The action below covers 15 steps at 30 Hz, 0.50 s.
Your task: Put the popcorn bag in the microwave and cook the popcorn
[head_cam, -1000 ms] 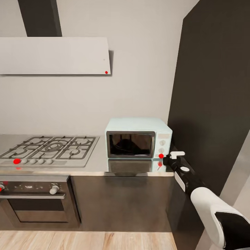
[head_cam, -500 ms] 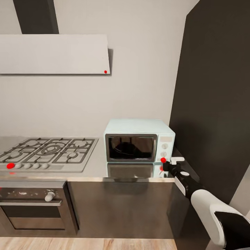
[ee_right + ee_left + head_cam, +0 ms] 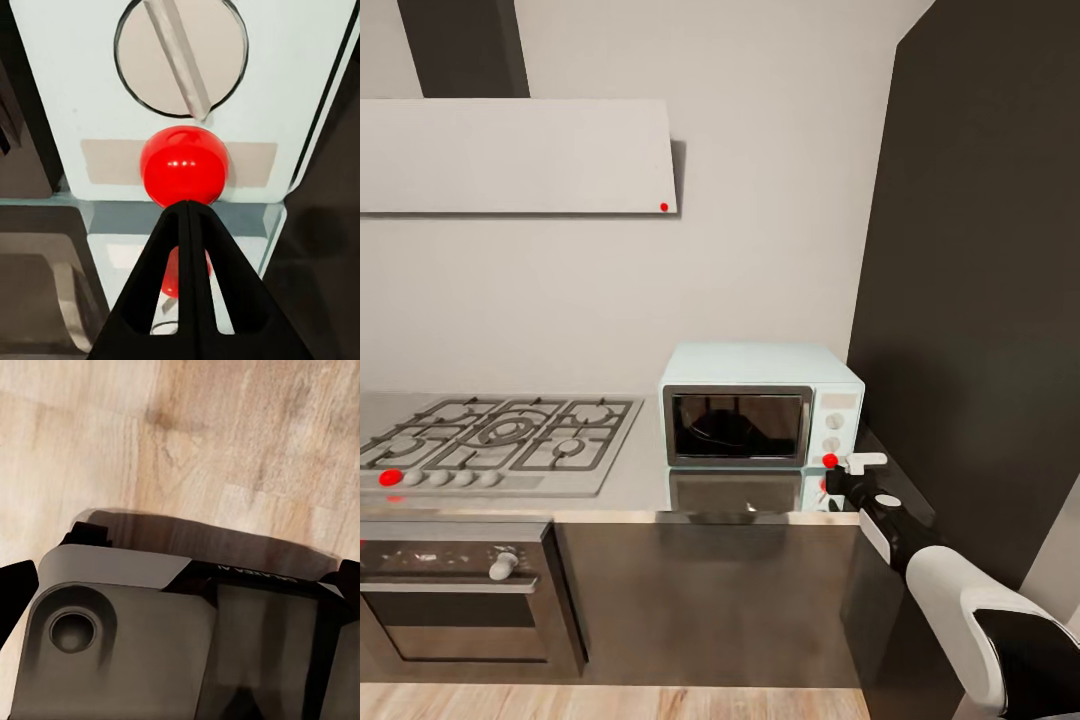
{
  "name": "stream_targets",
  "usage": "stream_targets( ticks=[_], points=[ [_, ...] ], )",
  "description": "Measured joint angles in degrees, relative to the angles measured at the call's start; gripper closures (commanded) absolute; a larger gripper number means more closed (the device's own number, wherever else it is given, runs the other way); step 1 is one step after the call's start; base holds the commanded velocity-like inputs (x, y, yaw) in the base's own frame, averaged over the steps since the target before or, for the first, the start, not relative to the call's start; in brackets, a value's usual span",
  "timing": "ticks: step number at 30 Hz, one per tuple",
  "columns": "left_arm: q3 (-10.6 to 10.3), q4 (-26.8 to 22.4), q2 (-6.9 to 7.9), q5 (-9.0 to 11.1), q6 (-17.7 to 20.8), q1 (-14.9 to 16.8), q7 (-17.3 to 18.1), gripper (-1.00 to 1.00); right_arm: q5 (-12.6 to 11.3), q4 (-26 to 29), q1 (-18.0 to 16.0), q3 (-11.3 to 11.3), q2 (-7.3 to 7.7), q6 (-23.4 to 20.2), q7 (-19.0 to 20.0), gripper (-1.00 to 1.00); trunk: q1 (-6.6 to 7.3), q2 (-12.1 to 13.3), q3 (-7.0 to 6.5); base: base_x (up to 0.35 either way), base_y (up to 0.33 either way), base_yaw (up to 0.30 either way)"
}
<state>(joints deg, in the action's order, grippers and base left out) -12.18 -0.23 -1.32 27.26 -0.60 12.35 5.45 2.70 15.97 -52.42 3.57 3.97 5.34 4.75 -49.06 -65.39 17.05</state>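
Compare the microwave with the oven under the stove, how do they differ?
The microwave is a small pale mint box standing on the countertop; the oven is larger, steel and black, built in below the countertop. The microwave has its knobs stacked on a white panel beside the door; the oven has a knob above its door. The right gripper is at the microwave's red dot; nothing is at the oven. Both have dark glass doors, shut.

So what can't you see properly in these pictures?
- Inside the microwave: head view, its dark glass door hides whether a bag is in there.
- Right gripper: right wrist view, shut fingertips cover the red dot's lower edge, so contact is unclear.
- Left gripper: left wrist view, not identifiable.
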Motion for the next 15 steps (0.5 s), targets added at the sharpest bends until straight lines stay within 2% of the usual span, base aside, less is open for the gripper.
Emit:
stream_targets(
  ticks=[9, 15],
  points=[
    [0.0, 0.0, 0.0, 0.0, 0.0, 0.0, 0.0, -1.0, 0.0, 0.0, 0.0, 0.0, 0.0, 0.1, 0.0, 1.0, 0.01, 0.0, 0.0, 0.163, 0.0, 0.0],
    [0.0, 0.0, 0.0, 0.0, 0.0, 0.0, 0.0, -1.0, 0.0, 0.0, 0.1, -0.1, 0.02, 0.2, 0.0, 1.0, 0.06, 0.0, 0.02, 0.024, 0.0, 0.0]
  ],
)
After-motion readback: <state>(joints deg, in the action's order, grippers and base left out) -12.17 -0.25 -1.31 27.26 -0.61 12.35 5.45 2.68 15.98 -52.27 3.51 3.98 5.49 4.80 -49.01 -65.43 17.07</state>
